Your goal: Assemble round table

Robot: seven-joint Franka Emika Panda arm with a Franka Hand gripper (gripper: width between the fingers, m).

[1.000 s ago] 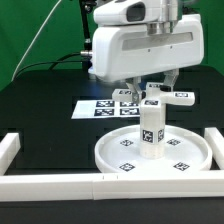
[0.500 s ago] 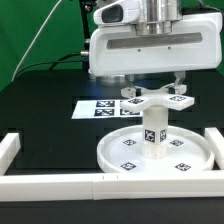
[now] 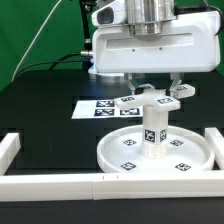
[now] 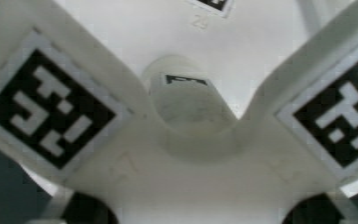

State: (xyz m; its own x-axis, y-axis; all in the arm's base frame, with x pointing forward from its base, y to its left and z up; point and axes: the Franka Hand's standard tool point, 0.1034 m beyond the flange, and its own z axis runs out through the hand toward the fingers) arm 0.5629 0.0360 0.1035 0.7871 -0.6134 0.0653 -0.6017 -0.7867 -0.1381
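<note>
The round disc top (image 3: 112, 152) lies flat on the black table. The short cylinder leg (image 3: 153, 130) stands upright at its centre. My gripper (image 3: 153, 92) is shut on the cross-shaped base (image 3: 170, 100) and holds it level right on top of the leg. I cannot tell whether base and leg touch. In the wrist view the base (image 4: 179, 150) fills the picture, with two tagged arms (image 4: 51, 95) spreading from its centre socket (image 4: 185, 92). My fingertips are mostly hidden there.
The marker board (image 3: 98, 108) lies behind the disc top at the exterior view's left. White border rails run along the front (image 3: 60, 186), left (image 3: 8, 146) and right (image 3: 216, 140) of the table.
My gripper has kept the cross-shaped base centred over the leg's top, and has turned it a good way. Disc top and leg have not moved.
</note>
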